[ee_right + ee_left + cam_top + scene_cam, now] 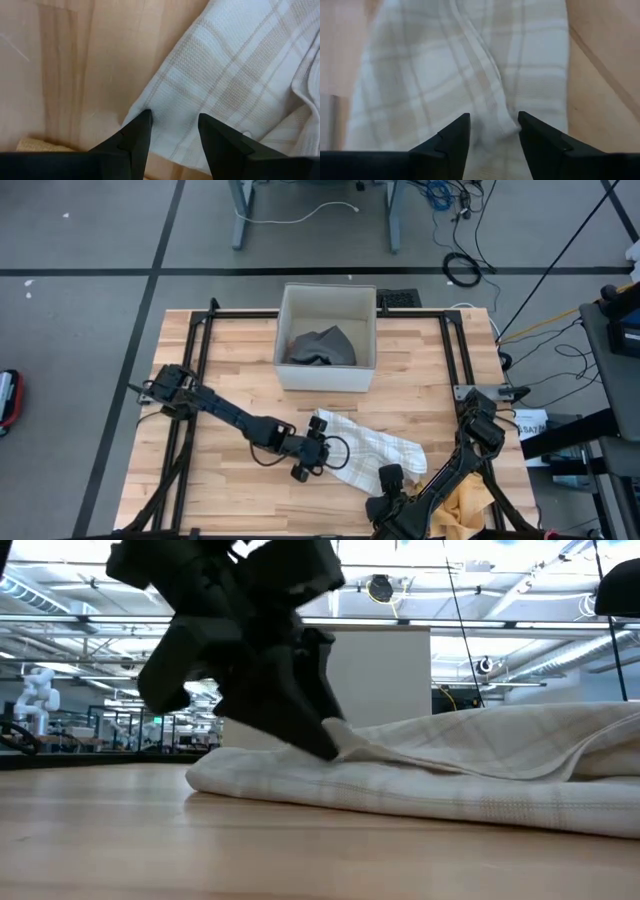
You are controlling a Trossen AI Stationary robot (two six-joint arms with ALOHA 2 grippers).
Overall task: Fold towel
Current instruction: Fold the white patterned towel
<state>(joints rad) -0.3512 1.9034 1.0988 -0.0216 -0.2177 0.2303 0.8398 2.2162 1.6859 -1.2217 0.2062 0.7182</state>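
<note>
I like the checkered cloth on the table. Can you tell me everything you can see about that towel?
The towel is white woven cloth with faint tan plaid stripes. It lies crumpled and partly bunched on the wooden table, in front of the white bin, not yet folded neatly. The left gripper is at one edge, its open fingers straddling a raised fold. The right gripper is at the opposite edge, fingers open over a corner.
</note>
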